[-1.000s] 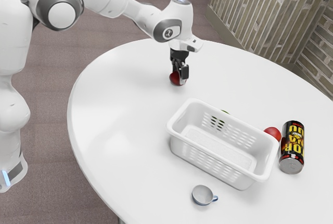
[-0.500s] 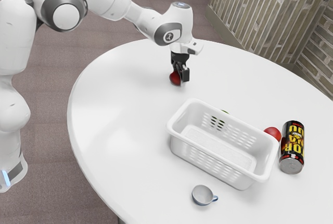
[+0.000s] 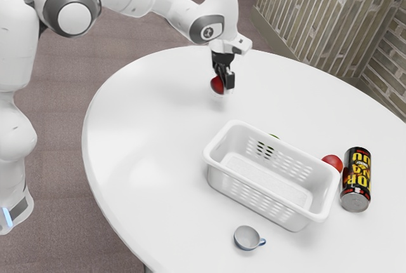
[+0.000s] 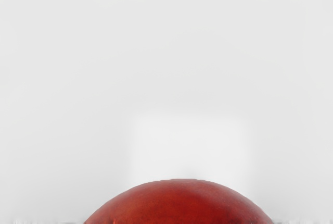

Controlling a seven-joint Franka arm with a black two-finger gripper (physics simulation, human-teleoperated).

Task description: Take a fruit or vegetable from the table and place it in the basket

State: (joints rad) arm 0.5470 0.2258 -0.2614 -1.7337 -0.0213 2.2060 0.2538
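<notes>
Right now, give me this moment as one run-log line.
gripper: shut on red fruit | red fruit: off the table | white basket: upright, held fruit not inside | next: likely carry to white basket

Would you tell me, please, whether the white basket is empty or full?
Empty: the basket shows its bare floor between slotted walls.

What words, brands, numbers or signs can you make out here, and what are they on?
"TOR": large yellow letters on the dark can, nearest its silver end.
"NA": the next yellow row on that can.
The last large yellow row looks like "DO", but I can't be sure.
The can's smaller print: too small to read.
Round emblem on the white robot arm: too small to make out.
</notes>
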